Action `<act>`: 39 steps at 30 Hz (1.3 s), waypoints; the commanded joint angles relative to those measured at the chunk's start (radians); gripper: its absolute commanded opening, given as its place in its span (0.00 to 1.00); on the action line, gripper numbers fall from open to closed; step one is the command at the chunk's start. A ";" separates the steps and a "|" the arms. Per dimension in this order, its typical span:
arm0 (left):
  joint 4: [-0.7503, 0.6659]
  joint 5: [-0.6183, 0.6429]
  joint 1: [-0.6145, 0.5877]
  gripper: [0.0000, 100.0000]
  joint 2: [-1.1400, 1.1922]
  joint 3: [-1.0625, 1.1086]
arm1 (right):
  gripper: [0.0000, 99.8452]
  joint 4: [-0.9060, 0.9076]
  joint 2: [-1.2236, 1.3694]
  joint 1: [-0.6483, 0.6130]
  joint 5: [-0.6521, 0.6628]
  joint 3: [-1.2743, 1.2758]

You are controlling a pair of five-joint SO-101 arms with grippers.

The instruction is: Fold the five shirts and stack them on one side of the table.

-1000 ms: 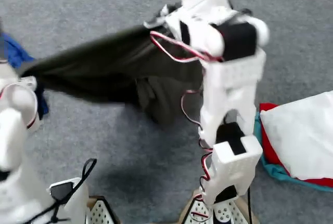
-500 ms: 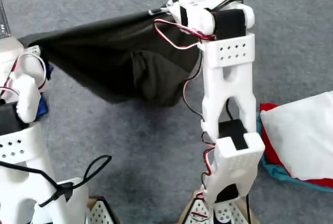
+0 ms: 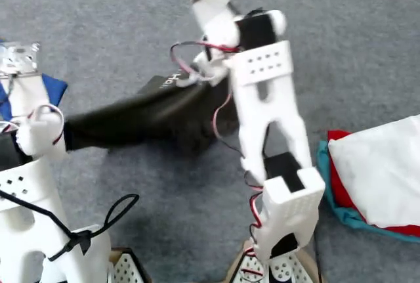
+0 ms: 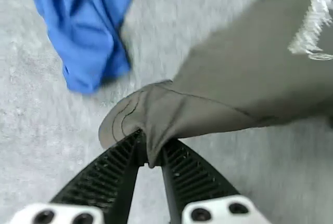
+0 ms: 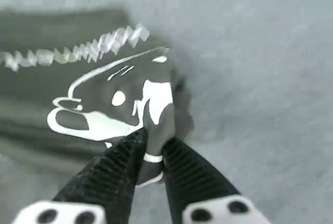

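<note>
From the high view we see the dark shirt (image 3: 151, 115) hanging in a sagging band between the two arms, over the middle of the grey table (image 3: 118, 27), its low part touching or just above the surface; we cannot tell which. It droops under its own weight, so we judge it light, limp and prone to bunching. It needs a grip at two well-separated edge points with some tension between them, otherwise it will collapse into a heap. We count five shirts. One is the dark one. One is the blue shirt (image 3: 56, 89), lying at the left edge. The other three are stacked at the right edge: the white shirt (image 3: 384, 171) on top, the red shirt (image 3: 340, 188) under it, and the teal shirt (image 3: 346, 218) at the bottom.

In the left wrist view, the left gripper (image 4: 152, 148) is pinched nearly closed on a folded edge of the dark shirt, which fans out from the jaws. The blue shirt lies crumpled on the table near that held end, apart from it.

In the right wrist view, the right gripper (image 5: 154, 148) is likewise clamped on a thin pinch of the dark shirt, right at its white printed patch. The fabric is thin enough that we judge a narrow pinch could slip if pulled hard.
</note>
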 commanded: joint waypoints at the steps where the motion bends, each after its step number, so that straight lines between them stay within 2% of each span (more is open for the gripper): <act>1: 0.055 -0.106 -0.017 0.02 -0.025 -0.002 | 0.06 0.017 -0.154 -0.079 0.005 0.320; 5: 0.072 -0.255 -0.029 0.02 -0.025 0.017 | 0.17 0.015 -0.298 -0.163 0.005 0.639; 8: 0.072 -0.295 -0.072 0.03 -0.015 0.017 | 0.24 0.014 -0.418 -0.205 0.011 0.800; 11: 0.072 -0.302 -0.109 0.13 -0.022 0.025 | 0.28 0.012 -0.521 -0.202 0.012 0.860; 14: 0.071 -0.302 -0.140 0.25 -0.024 0.015 | 0.28 -0.020 -0.576 -0.139 0.014 0.825; 20: 0.052 -0.288 -0.150 0.26 -0.015 -0.012 | 0.28 -0.164 -0.501 0.070 0.097 0.671; 22: -0.014 -0.190 -0.124 0.26 -0.013 -0.023 | 0.28 -0.236 -0.423 0.137 0.095 0.604; 24: -0.112 -0.021 -0.048 0.26 -0.013 -0.011 | 0.28 -0.302 -0.312 0.193 0.089 0.524; 27: -0.256 0.233 0.110 0.26 -0.012 0.025 | 0.28 -0.338 -0.105 0.249 -0.037 0.354; 29: -0.353 0.336 0.245 0.26 0.002 0.071 | 0.28 -0.334 0.041 0.285 -0.115 0.202; 33: -0.563 0.410 0.448 0.26 0.117 0.144 | 0.28 -0.276 0.308 0.346 -0.196 -0.137; 39: -0.870 0.411 0.474 0.26 0.541 0.074 | 0.28 -0.210 0.665 0.367 -0.250 -0.622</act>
